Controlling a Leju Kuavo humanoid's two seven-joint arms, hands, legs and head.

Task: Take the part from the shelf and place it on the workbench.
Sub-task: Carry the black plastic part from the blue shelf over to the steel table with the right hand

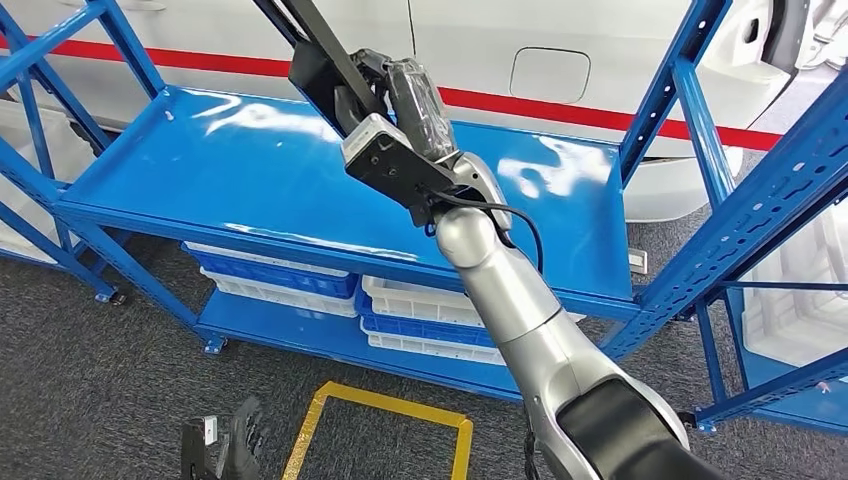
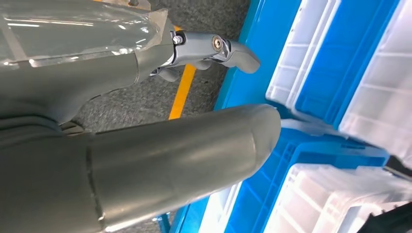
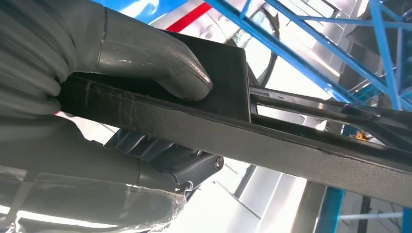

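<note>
Blue steel shelving (image 1: 250, 170) fills the head view, its glossy upper shelf bare under the raised arm; behind it runs a white vehicle body (image 1: 480, 50) with a red stripe; on the lower shelf sit stacked white and blue plastic crates (image 1: 420, 315), which the left wrist view also shows close up; below lies grey carpet with a yellow floor marking (image 1: 380, 405). The silver right arm reaches up from the lower right; its right hand (image 1: 400, 110) grips the part (image 1: 320, 60), a long flat black piece, lifted above the upper shelf and clear of it; in the right wrist view the thick grey thumb (image 3: 155, 58) presses on the part's flat face while darker fingers close beneath it. The left hand (image 2: 145, 141) hangs low beside the crates, its fingers apart, holding nothing.
</note>
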